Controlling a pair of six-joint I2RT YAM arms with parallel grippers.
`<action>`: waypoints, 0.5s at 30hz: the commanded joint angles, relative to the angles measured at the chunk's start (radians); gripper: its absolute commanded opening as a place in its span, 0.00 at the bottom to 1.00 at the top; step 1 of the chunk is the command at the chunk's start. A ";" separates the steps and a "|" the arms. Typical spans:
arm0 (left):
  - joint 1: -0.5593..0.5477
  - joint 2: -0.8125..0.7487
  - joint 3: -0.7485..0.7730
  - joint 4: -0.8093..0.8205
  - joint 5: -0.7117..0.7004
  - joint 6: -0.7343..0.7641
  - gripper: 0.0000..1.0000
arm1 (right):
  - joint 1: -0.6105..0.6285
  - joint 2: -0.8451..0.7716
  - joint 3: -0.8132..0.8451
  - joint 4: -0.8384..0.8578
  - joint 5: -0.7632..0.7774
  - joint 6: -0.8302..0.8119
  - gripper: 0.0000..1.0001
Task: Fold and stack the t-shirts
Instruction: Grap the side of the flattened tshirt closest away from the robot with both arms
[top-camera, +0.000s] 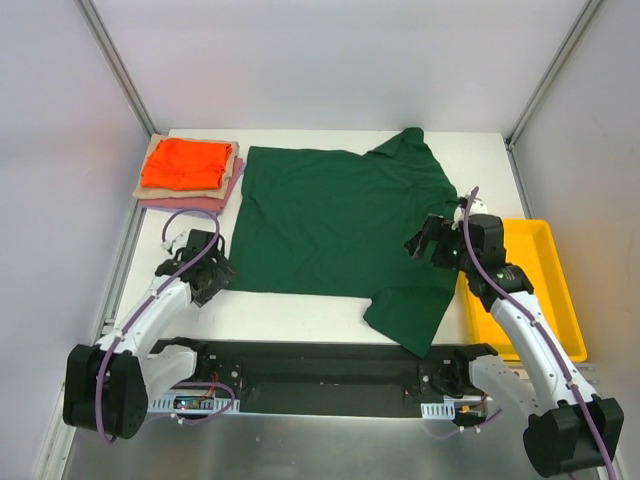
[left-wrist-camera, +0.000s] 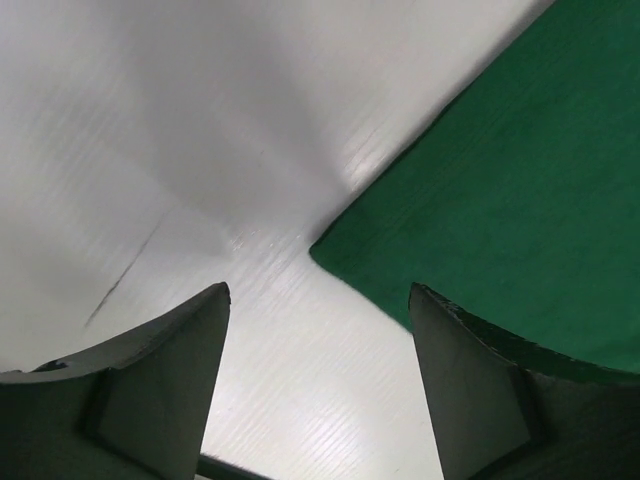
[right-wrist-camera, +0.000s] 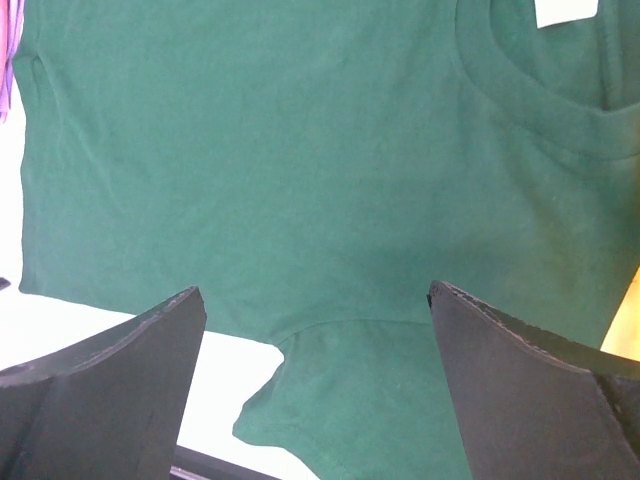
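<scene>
**Both pincers open, green shirt flat between them**

My left pincer (top-camera: 212, 272) (left-wrist-camera: 320, 295): jaws apart, nothing between them. Wrist view shows bare white table (left-wrist-camera: 200, 150) in the gap. A corner of the green shirt (left-wrist-camera: 540, 180) lies just above and right of the gap. The right-hand finger overlaps the cloth edge in that view, and I cannot tell whether they touch. From the top, this pincer sits in the lower left of the frame, just beside the shirt's near left corner.

My right pincer (top-camera: 425, 243) (right-wrist-camera: 315, 295): jaws wide, holding nothing. It sits over the green shirt (right-wrist-camera: 250, 150) at the right of centre in the top view. Its wrist view shows cloth filling most of the frame. The collar (right-wrist-camera: 520, 90) is at upper right, with a white tag (right-wrist-camera: 565, 10) at the top edge. One sleeve (right-wrist-camera: 330, 400) runs down between the fingers.

Green shirt (top-camera: 340, 225): spread flat mid-table (top-camera: 300, 310). One sleeve points to the upper right, the other to the lower right.

Upper left: folded stack, with the orange shirt (top-camera: 183, 163) on top, the tan shirt (top-camera: 148, 172) under it, then the pink shirt (top-camera: 185, 203) and the purple shirt lowest.

Right edge: yellow tray (top-camera: 542, 252), partly under my right arm.
</scene>
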 joint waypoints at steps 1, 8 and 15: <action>0.005 0.071 -0.005 0.145 -0.008 -0.060 0.70 | 0.001 -0.031 -0.026 -0.019 -0.035 0.069 0.96; 0.005 0.229 0.009 0.193 0.038 -0.127 0.44 | 0.012 -0.077 -0.035 -0.082 0.091 0.077 0.96; -0.003 0.252 -0.037 0.209 0.029 -0.177 0.24 | 0.019 -0.070 -0.025 -0.182 0.140 0.023 0.96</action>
